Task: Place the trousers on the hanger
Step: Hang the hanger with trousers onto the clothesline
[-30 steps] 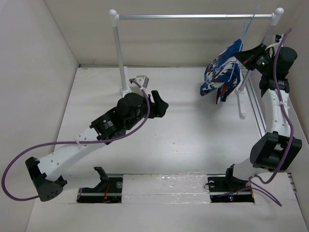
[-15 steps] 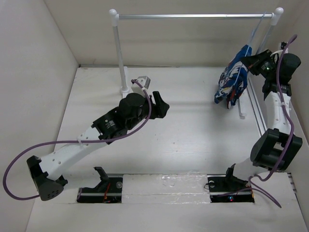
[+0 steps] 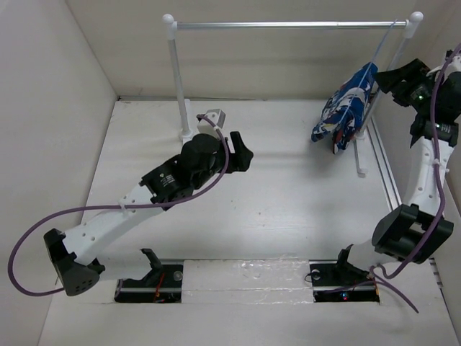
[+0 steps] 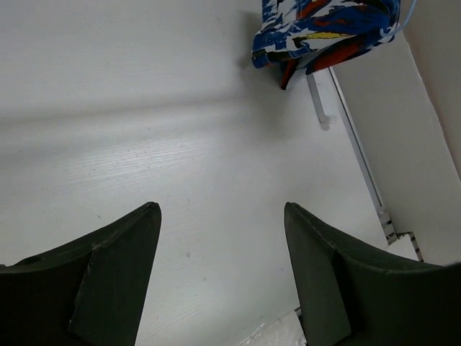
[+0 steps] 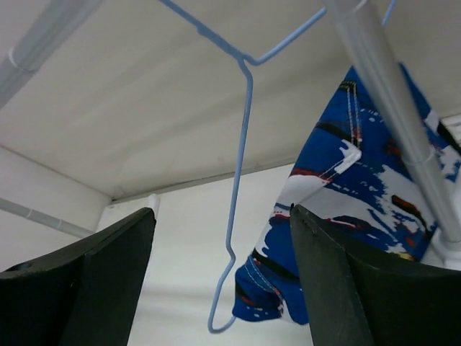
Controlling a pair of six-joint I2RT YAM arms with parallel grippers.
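Note:
The trousers [image 3: 344, 108], a blue, white, red and black print, hang bunched on the light-blue wire hanger [image 3: 384, 45] at the right end of the rail. My right gripper [image 3: 392, 78] stands open just right of them, holding nothing. In the right wrist view a wire of the hanger [image 5: 241, 180] runs down between the spread fingers, touching neither, and the trousers [image 5: 346, 216] sit by the right finger. My left gripper [image 3: 245, 153] hovers open over the middle of the table. Its wrist view shows the trousers [image 4: 324, 29] far off at top right.
A silver rail [image 3: 288, 24] on white posts [image 3: 176, 79] spans the back of the table. The right post's foot [image 4: 320, 108] stands under the trousers. White walls close in on the left, back and right. A metal track [image 3: 385, 176] runs along the right edge.
My right gripper has opened, let go and drawn back to the right. The trousers now hang free and have swung slightly. The left arm has shifted a little.

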